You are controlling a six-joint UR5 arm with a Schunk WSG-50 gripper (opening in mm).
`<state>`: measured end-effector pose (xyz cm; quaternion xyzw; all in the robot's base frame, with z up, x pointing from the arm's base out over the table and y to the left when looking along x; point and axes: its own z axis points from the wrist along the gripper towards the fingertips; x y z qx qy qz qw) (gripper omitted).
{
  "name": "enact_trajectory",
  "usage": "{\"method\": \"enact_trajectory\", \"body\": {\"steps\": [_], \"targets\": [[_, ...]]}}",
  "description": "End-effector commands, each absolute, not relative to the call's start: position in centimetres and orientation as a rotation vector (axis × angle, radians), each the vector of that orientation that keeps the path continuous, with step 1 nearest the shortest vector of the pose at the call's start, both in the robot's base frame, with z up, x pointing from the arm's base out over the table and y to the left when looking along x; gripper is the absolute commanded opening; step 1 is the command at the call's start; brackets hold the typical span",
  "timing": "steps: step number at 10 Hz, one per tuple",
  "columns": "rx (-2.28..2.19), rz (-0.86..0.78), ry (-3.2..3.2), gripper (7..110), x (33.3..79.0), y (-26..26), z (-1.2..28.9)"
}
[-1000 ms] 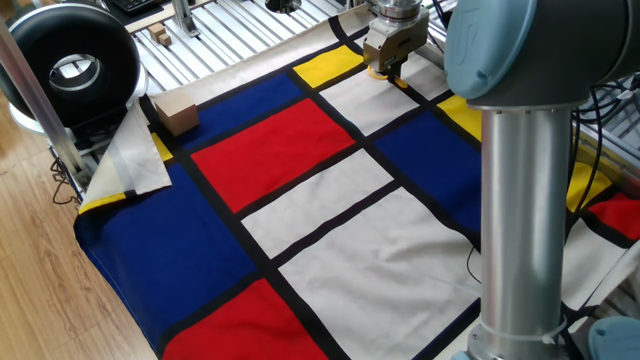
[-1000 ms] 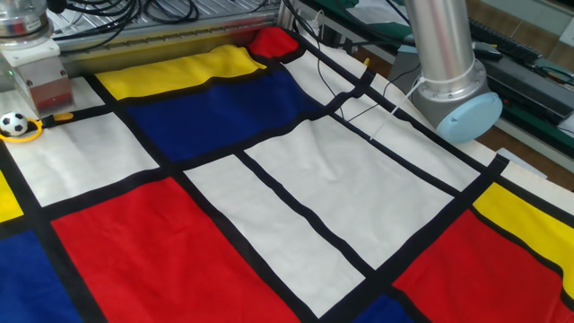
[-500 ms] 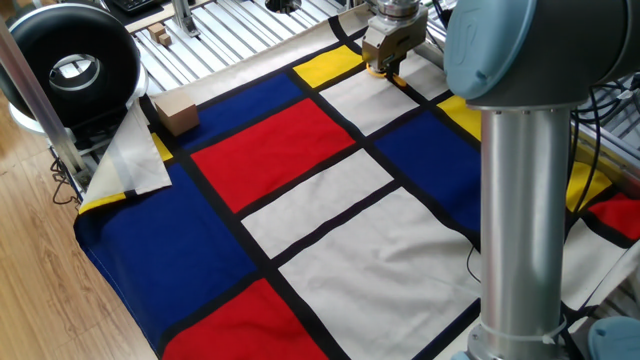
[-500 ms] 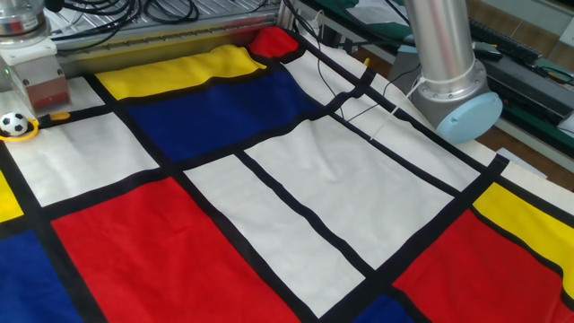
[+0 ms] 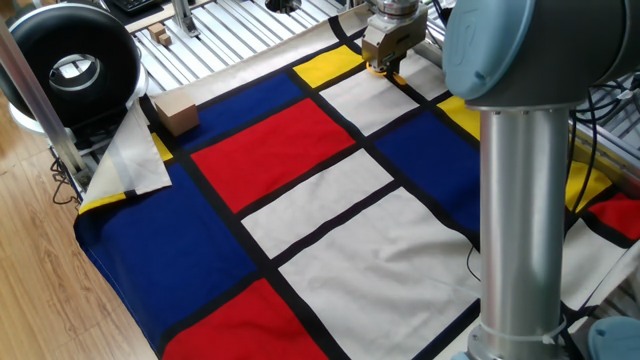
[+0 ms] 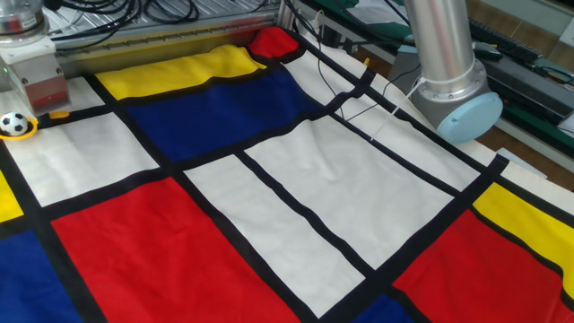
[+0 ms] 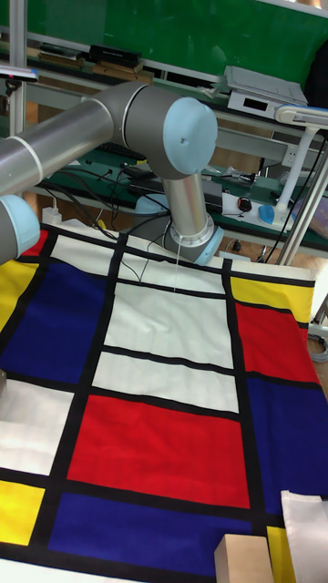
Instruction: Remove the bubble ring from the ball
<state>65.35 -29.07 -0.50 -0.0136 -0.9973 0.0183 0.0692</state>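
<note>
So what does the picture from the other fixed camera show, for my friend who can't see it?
A tiny black-and-white ball sits inside an orange ring at the far left edge of a tablecloth of red, blue, yellow and white blocks. The robot's gripper hangs right above it, and the arm's grey base stands at the top right.

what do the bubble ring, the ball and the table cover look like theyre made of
Bubble ring: probably plastic, a thin, smooth orange-yellow loop of even colour.
Ball: too small to tell; smooth white with black patches, maybe plastic or rubber.
Table cover: matte woven cloth, judging by its wrinkles and soft folds.
</note>
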Motion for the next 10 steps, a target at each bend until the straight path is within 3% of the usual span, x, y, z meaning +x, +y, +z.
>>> {"method": "enact_trajectory", "body": {"steps": [1, 10], "targets": [[-0.052, 0.043, -3.0, 7, 65.37, -28.91, -0.2], [-0.053, 0.082, -2.978, 7, 65.35, -29.16, 0.68]]}}
